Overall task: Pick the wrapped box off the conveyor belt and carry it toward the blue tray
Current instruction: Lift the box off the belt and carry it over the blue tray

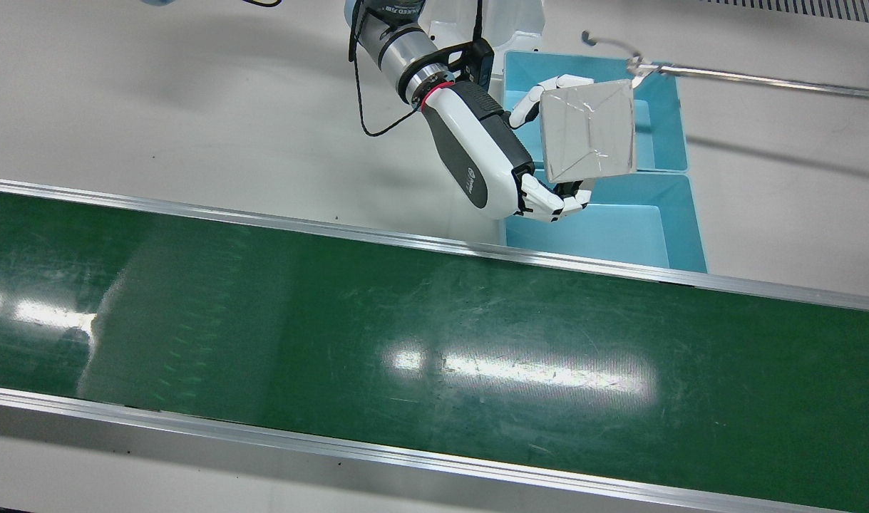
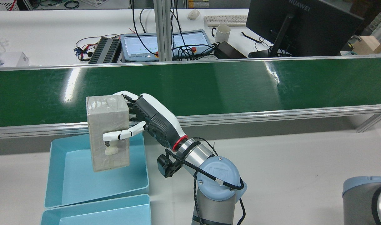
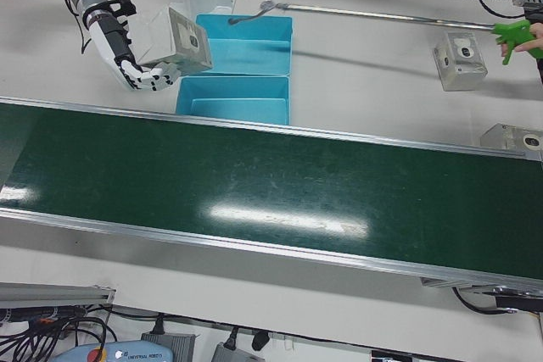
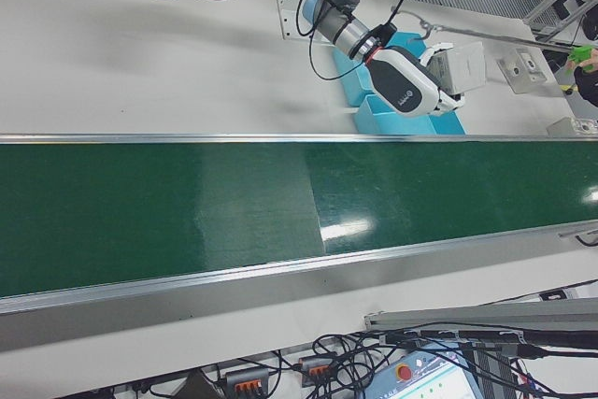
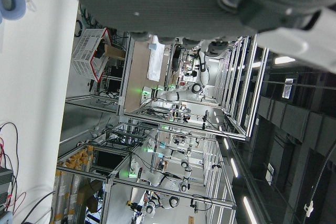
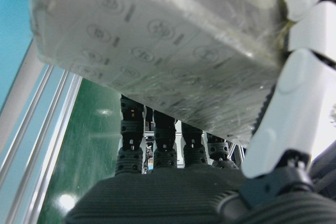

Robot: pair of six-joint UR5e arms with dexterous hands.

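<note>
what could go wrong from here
1. The right hand pinches the plastic-wrapped grey box by its sides, tilted in the air. The glossy wrap may slip.
2. The box hangs roughly over the wall between the two blue plastic trays. If released now, it might hit that rim and tip.
3. The long metal hooked rod ends close to the box's corner and might snag it.

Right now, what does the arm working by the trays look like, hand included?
The right hand has a glossy white shell with dark grey textured panels and white fingers with black joints. A red ring marks the wrist above a silver cuff. A black cable loops along the grey arm, a small black camera hangs beside it, and the joint cap is light blue.
</note>
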